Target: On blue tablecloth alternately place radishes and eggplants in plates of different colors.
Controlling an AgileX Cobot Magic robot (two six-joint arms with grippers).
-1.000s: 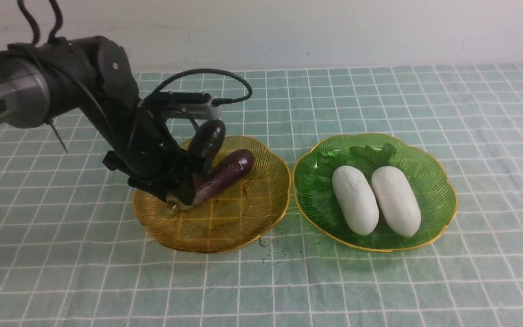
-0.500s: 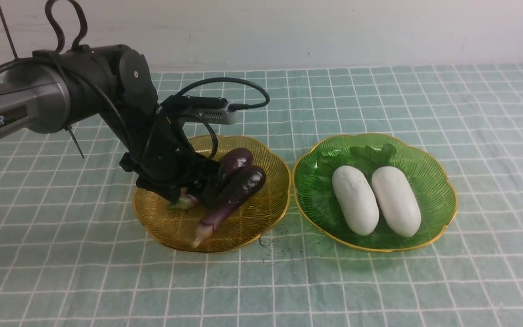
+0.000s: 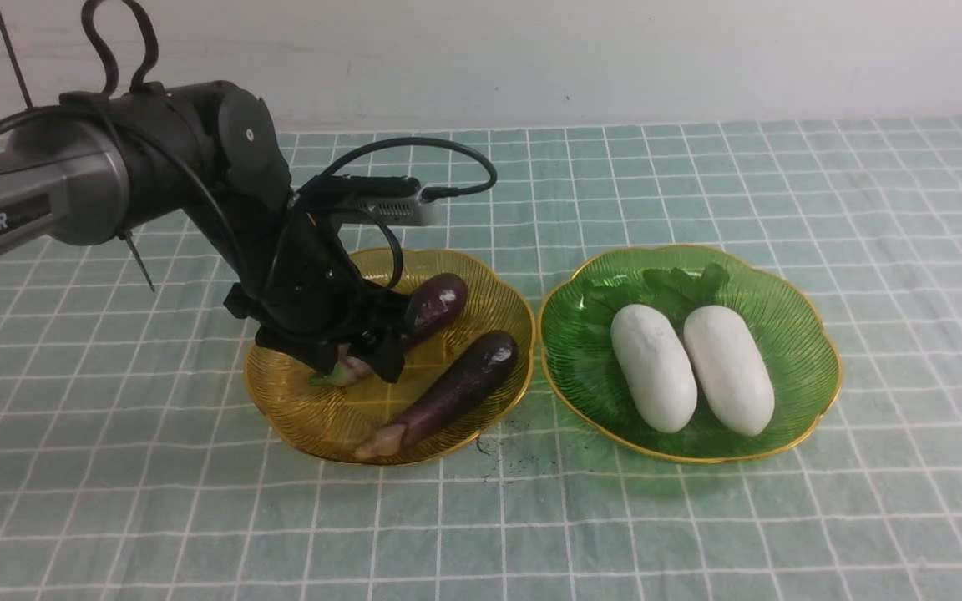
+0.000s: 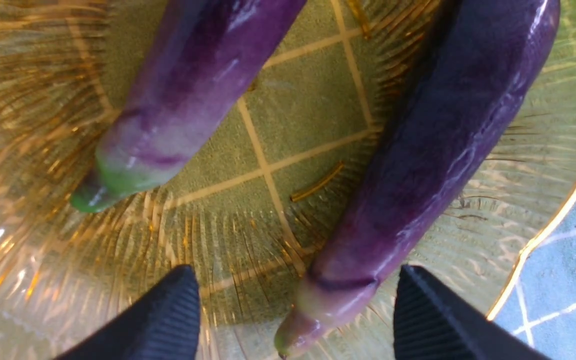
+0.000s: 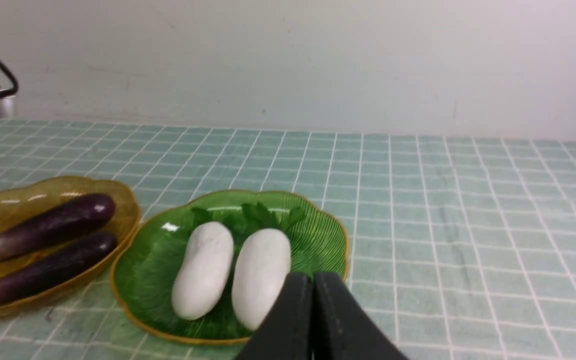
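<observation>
On the blue tablecloth (image 3: 698,517), both eggplants lie in the amber plate (image 3: 314,417). One eggplant (image 3: 439,299) is at the back, partly behind my left gripper. The other eggplant (image 3: 456,391) lies by the plate's front right rim. My left gripper (image 3: 364,357) hangs open and empty just above the plate. In the left wrist view its fingertips (image 4: 168,310) stand wide apart, with the stem end of the darker eggplant (image 4: 448,140) between them, untouched. Two radishes (image 3: 653,367) (image 3: 729,369) lie side by side in the green plate (image 3: 837,376). My right gripper (image 5: 313,282) is shut and empty, raised high above the table.
The two plates stand close together, rims almost touching. A white wall runs along the far edge of the cloth. Some dark specks (image 3: 502,451) lie on the cloth in front of the amber plate.
My left gripper opened and let go of the eggplant it held in the amber plate. That eggplant rolled to the front right of the plate. The right gripper left the front view's edge.
</observation>
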